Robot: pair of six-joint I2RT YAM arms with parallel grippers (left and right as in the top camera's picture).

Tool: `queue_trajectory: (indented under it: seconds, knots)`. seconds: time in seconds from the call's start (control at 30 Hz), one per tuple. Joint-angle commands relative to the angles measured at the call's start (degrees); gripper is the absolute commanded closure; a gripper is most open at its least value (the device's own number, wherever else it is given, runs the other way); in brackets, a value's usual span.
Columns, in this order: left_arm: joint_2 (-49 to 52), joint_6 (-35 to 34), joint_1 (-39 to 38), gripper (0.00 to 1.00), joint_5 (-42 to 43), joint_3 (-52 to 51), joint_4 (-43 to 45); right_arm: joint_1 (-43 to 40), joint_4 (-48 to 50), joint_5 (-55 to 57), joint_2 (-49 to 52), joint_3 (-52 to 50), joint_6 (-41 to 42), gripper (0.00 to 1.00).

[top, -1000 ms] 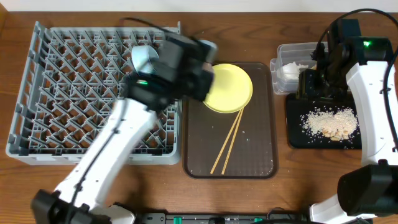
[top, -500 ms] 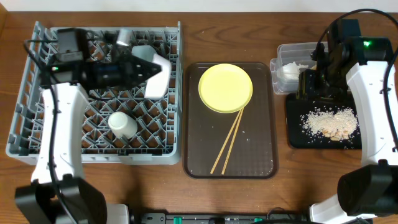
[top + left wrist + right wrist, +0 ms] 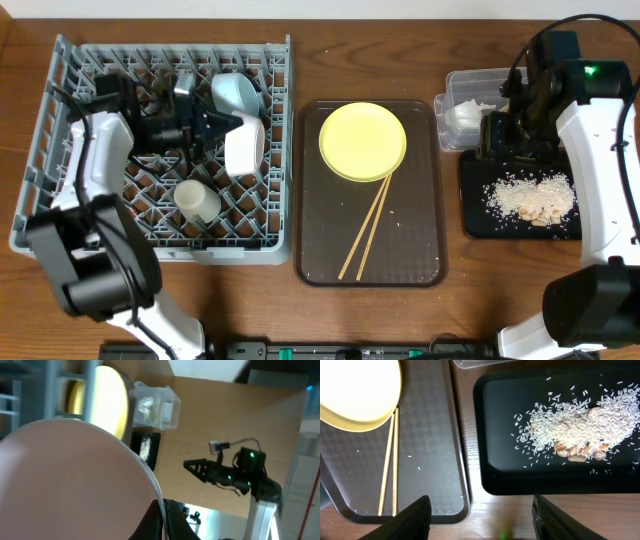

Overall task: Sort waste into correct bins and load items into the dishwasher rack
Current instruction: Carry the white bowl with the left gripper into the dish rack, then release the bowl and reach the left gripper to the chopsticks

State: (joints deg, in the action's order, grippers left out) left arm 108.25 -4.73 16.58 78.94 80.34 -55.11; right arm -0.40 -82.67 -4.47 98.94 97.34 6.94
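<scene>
Left gripper (image 3: 218, 130) is pinched shut on the rim of the round white bowl (image 3: 245, 147), which stands on its side among the pegs of the large grey plastic dishwasher rack (image 3: 60, 150), near the light blue bowl (image 3: 232, 92) and small white cup (image 3: 197, 200). Right gripper (image 3: 482, 517) hangs open and empty over the edge of the shallow glossy black tray (image 3: 500, 480) holding loose rice scraps (image 3: 575, 422)

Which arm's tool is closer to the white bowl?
Left. The left tool grips the white bowl by its rim in the rack; the right tool hangs open by the black tray, across the table.
</scene>
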Motion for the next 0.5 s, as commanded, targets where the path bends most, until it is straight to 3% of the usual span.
queue_trajectory:
  seconds: [0.0, 0.17, 0.2, 0.27, 0.33, 0.47]
  knots:
    - [2.64, -0.24, 2.12, 0.94, -5.84, -0.26, -0.13, -0.39, -0.04, 0.11, -1.55, 0.04, -0.81, 0.37]
    - [3.43, -0.22, 4.26, 0.92, -15.10, -0.26, 0.26, -0.39, -0.15, 0.09, -1.55, 0.04, -0.79, 0.38]
    - [3.43, -0.15, 4.57, 0.83, -15.91, -0.24, 0.33, -0.39, -0.17, 0.11, -1.55, 0.04, -0.79, 0.37]
    - [3.43, 0.00, 5.16, 0.48, -18.18, -0.26, 0.33, -0.39, -0.15, 0.09, -1.55, 0.04, -0.79, 0.37]
    - [3.41, 0.00, 5.66, 0.28, -19.28, -0.24, 0.31, -0.37, -0.13, 0.09, -1.55, 0.04, -0.79, 0.37]
    - [3.28, -0.02, 6.54, 0.17, -19.26, -0.17, 0.33, -0.39, -0.22, 0.09, -1.55, 0.04, -0.79, 0.37]
